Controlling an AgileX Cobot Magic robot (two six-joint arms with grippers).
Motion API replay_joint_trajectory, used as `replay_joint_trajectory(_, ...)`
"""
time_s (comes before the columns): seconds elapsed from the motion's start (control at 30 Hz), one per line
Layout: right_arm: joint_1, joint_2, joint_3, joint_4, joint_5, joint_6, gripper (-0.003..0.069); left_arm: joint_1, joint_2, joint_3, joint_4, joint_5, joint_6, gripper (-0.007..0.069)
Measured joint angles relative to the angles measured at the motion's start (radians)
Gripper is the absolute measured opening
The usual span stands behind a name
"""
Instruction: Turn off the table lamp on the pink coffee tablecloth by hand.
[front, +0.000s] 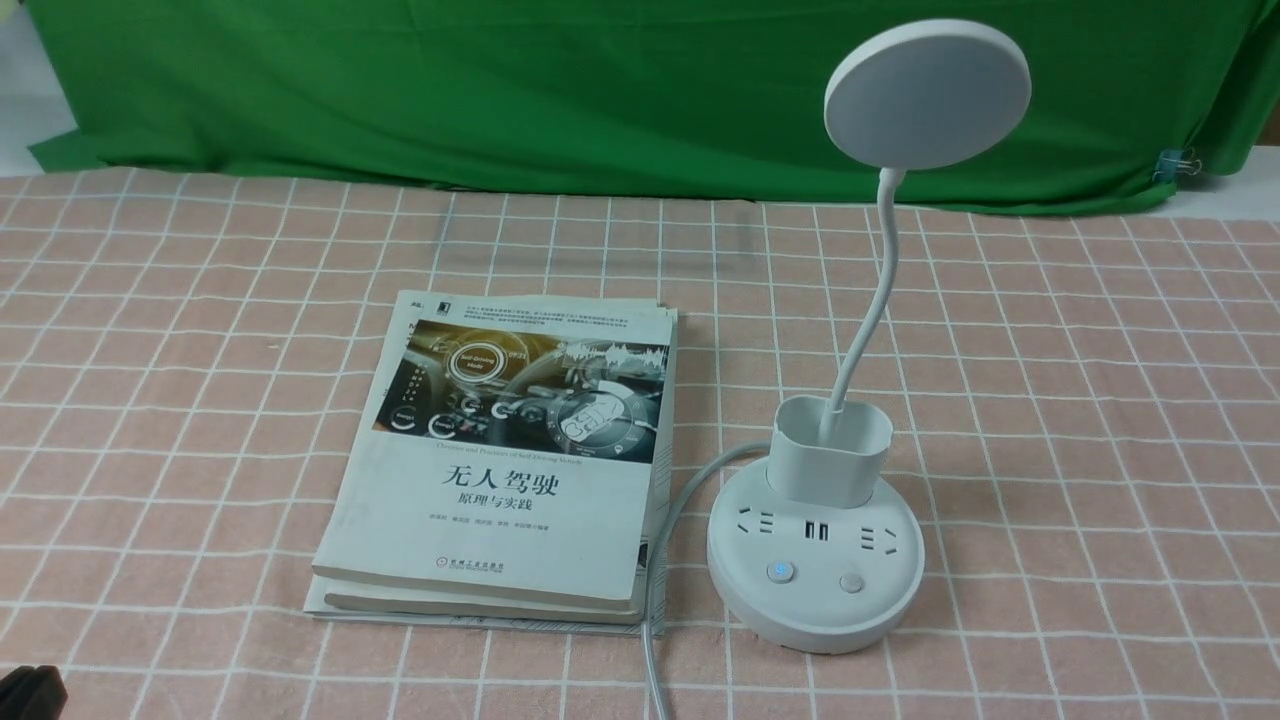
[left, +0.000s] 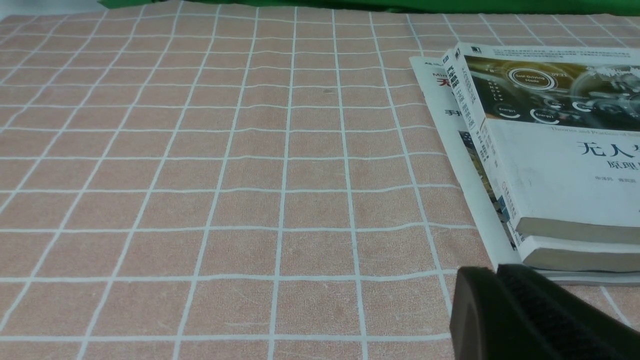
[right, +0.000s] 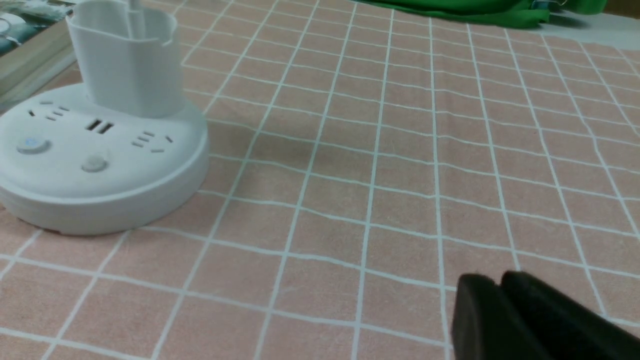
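Observation:
The white table lamp stands on the pink coffee tablecloth (front: 1080, 400), right of centre. Its disc head (front: 927, 95) rises on a thin bent neck out of a cup-shaped holder (front: 828, 450) on the round base (front: 815, 590). On the base, the left button (front: 780, 572) glows blue and the right button (front: 851, 582) is plain. In the right wrist view the base (right: 100, 195) sits some way off from my right gripper (right: 500, 282), the hand, whose black fingers lie slightly apart over bare cloth. My left gripper (left: 497, 272) is shut and holds nothing, well to the left of the books.
Two stacked books (front: 500, 460) lie on a sheet of paper left of the lamp base. The lamp's white cord (front: 660, 600) runs along their right edge toward the front. A green backdrop cloth (front: 500, 90) hangs behind the table.

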Motion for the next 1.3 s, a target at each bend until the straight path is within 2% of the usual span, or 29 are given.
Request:
replay_joint_trajectory(0.17,-0.003,0.000,0.000,0.000,0.000,0.000,0.0129,0.000,0.000,0.000,0.000,0.000,0.000,0.0006)
replay_joint_trajectory(0.37,-0.057,0.000,0.000,0.000,0.000,0.000,0.0146,0.000,0.000,0.000,0.000,0.000,0.000,0.0006)
replay_joint_trajectory(1.3,-0.059,0.000,0.000,0.000,0.000,0.000,0.0202,0.000,0.000,0.000,0.000,0.000,0.000,0.0006)
